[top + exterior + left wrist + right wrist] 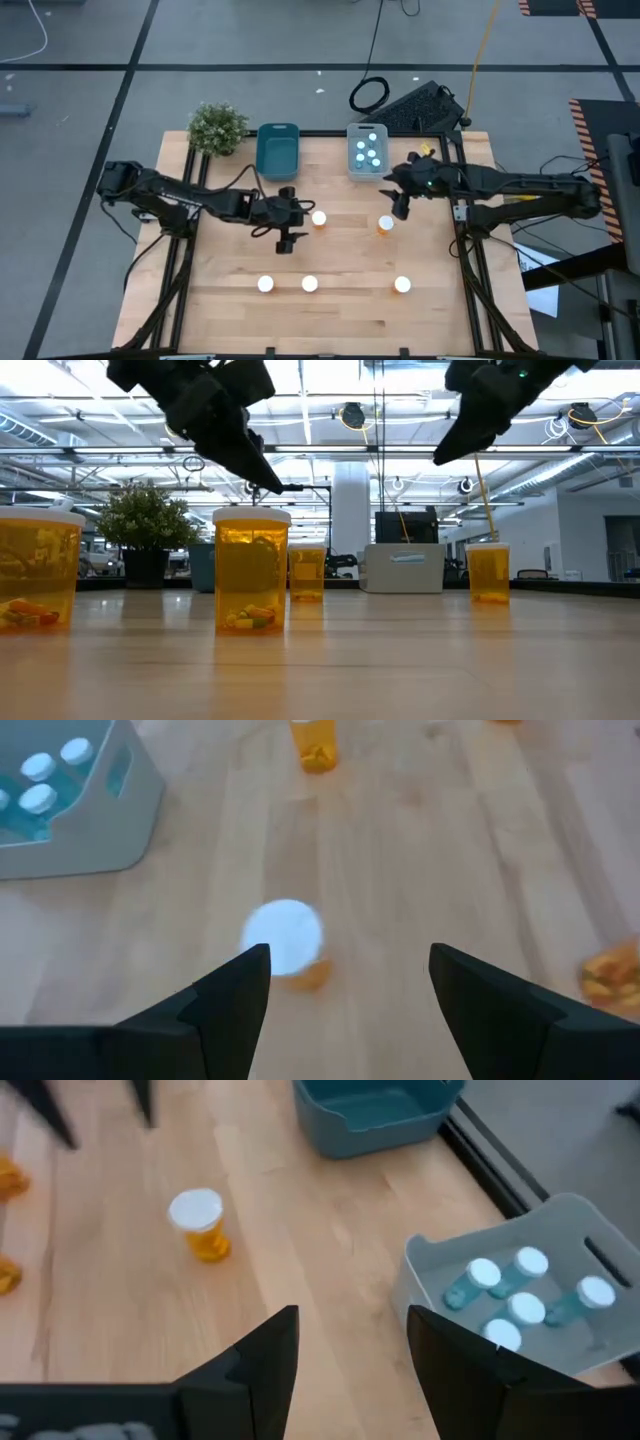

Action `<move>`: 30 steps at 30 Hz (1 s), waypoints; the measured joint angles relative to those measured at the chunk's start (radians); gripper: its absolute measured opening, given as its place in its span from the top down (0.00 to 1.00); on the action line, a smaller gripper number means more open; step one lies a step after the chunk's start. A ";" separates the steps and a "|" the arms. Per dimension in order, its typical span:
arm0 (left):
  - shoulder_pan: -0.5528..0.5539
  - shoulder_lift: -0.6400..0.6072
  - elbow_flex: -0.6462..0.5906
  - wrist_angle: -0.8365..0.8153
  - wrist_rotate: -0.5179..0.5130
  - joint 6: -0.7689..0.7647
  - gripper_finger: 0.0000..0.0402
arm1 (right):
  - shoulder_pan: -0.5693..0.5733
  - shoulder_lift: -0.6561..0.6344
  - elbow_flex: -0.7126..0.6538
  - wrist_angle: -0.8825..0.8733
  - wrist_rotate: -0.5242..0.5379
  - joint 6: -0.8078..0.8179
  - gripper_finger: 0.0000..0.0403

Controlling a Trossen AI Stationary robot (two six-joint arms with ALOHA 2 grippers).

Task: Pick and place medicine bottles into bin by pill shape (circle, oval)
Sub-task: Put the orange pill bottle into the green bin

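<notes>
Spanning a pale wood tabletop [330, 260] on grey floor, the scene backs onto an open hall with ceiling lights in the low view. Five amber bottles stand out: one [319, 218] at 3 o'clock of the left pincer [290, 222], just beside it; one [386, 225] at 7 o'clock of the right pincer [398, 196]; three along the near edge. Both pincers hang open and empty. The right wrist view shows five teal bottles [520, 1295] inside the grey bin [560, 1220]; the teal bin [278, 150] holds nothing visible.
</notes>
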 joint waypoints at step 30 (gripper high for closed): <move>0.062 0.316 0.390 -0.298 0.082 0.039 0.01 | 0.053 -0.150 -0.018 -0.078 -0.003 -0.062 0.55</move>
